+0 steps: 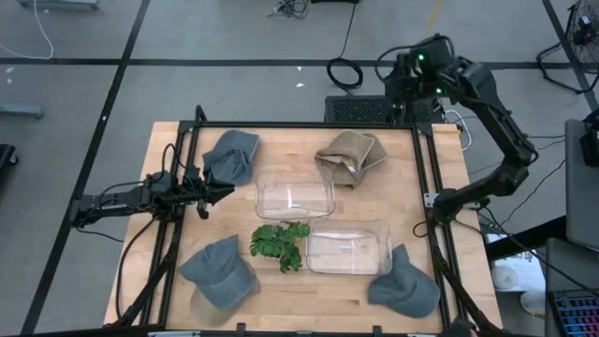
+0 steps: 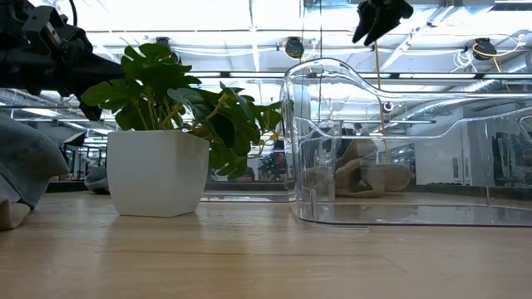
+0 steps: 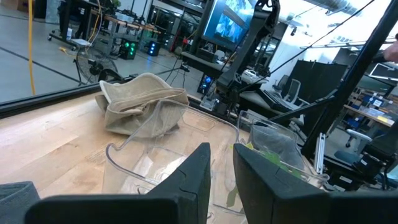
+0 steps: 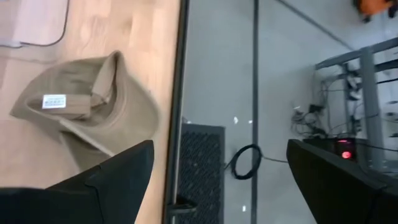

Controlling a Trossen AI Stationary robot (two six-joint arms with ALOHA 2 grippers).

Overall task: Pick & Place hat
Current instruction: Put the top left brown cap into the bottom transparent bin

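- Hats lay at the four corners of the wooden table: two grey ones at the near edge, a grey hat on the left and another grey hat on the right.
- Between those two sat a small potted plant, just beside a clear bin on its right.
- A second clear bin stood a little farther back, near the table's middle.
- Left gripper hung low over the table's left side, just left of that bin, fingers narrowly parted with nothing between them.
- Behind the left gripper, at the far left corner, lay a third grey hat.
- At the far right corner sat the tan hat, crumpled, a white label showing inside it in the right wrist view.
- Right gripper was raised beyond the table's far right edge, over the floor, fingers spread wide and empty.
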